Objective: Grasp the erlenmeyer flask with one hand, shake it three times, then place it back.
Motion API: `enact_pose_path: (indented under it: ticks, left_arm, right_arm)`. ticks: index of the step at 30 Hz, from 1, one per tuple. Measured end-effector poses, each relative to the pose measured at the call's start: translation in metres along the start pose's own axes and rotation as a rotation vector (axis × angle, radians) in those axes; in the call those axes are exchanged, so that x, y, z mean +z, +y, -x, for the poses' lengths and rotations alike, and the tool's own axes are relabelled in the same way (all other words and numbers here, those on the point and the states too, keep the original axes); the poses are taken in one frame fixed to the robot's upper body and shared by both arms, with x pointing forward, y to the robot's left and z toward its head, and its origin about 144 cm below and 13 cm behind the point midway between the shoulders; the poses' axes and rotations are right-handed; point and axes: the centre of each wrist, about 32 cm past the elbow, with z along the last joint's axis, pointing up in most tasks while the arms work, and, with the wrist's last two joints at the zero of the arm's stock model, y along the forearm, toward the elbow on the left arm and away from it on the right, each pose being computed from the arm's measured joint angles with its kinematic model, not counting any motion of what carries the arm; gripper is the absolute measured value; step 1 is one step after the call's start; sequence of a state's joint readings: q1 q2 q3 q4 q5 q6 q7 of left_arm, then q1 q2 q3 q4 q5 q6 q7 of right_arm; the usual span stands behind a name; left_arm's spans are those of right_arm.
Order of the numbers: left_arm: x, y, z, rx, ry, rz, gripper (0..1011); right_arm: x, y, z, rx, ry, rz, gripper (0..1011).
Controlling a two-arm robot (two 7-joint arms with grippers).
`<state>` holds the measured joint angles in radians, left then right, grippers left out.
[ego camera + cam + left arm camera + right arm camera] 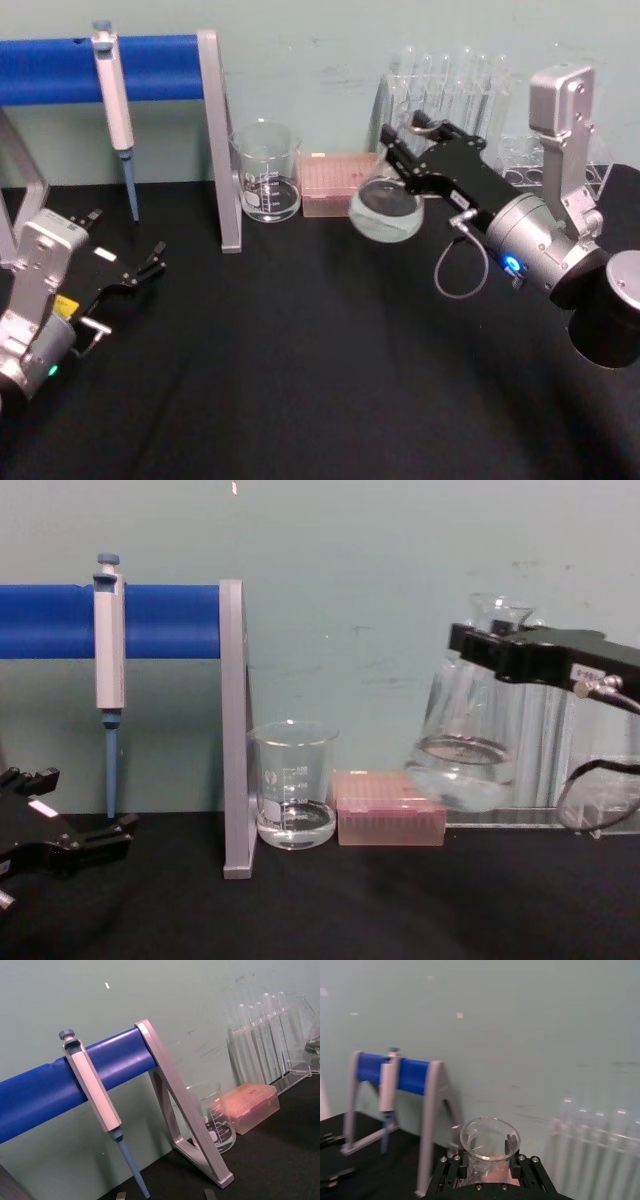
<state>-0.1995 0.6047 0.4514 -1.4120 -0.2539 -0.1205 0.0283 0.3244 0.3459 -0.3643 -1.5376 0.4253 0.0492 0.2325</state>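
"One arm works: above the black counter (pixel 300 380), the right gripper (pixel 402 150) has its jaws clamped on the neck of the flask (pixel 387 210), holding it aloft near the pink box (pixel 338 180); the left gripper (pixel 152 262) sits idle."

"Handling?"

"Brittle, slick glass, I'd judge, bottom-heavy with liquid; the neck suits. Rim up, axis tilted slightly."

From the beaker (pixel 293 785) we place the stand (pixel 234 730) just left, the pipette (pixel 109 640) hanging on it farther left, the tip box (pixel 388 820) just right, the erlenmeyer flask (pixel 465 750) farther right, above the bench (pixel 400 900).
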Motion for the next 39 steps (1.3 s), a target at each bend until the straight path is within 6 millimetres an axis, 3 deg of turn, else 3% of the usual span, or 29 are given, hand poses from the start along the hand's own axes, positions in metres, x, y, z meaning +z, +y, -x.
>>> enact_pose_path:
  ticks: [24,39]
  left_arm:
    - [0.0,0.0,0.0,0.0,0.0,0.0,1001]
    - [0.0,0.0,0.0,0.0,0.0,0.0,1001]
  right_arm:
    - [0.0051,0.0049,0.0013,0.6,-0.06,0.013,457]
    - [0.0069,0.0043,0.0027,0.788,-0.083,0.028,457]
